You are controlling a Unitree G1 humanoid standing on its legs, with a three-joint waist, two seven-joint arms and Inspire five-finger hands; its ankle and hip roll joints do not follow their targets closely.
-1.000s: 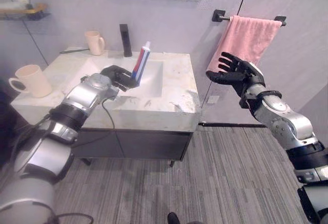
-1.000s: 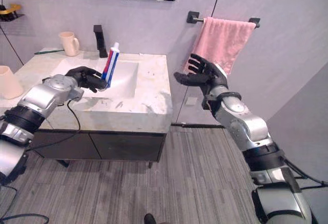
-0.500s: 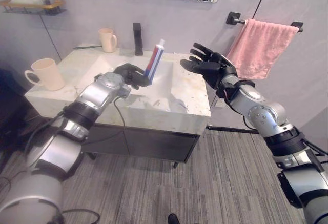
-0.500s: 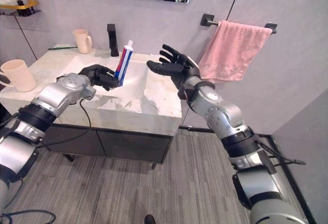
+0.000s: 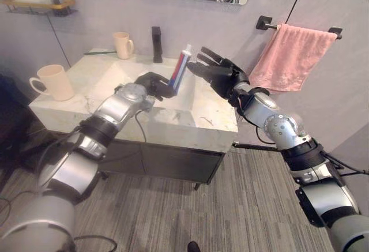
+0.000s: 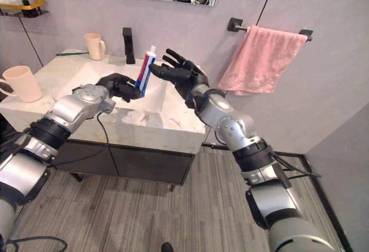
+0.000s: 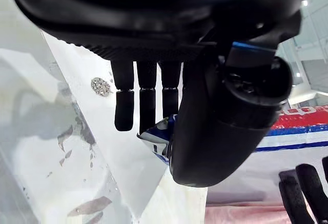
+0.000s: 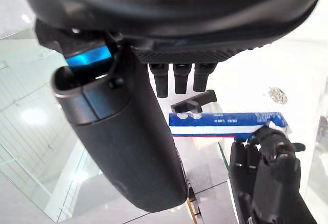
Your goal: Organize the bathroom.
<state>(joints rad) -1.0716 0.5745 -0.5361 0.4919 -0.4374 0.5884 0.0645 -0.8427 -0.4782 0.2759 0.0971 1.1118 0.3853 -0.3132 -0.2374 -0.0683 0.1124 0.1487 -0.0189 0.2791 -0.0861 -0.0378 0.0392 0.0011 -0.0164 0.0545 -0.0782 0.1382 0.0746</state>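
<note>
Left hand (image 5: pixel 151 83) clenched on toothpaste tube (image 5: pixel 181 68) upright over basin near desk's (image 5: pixel 214 126) back edge; right hand (image 5: pixel 216 74) open, just beside. Best passed cap-up, closing before letting go.

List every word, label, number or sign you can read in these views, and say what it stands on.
Toothpaste tube, held upright over the sink in the left hand: it carries print along its red, white and blue stripes, too small and blurred to read.
Two cream mugs on the counter: plain, no print seen.
Pink towel: no label visible.
No other text can be read; the open right hand is near the tube's cap.
</note>
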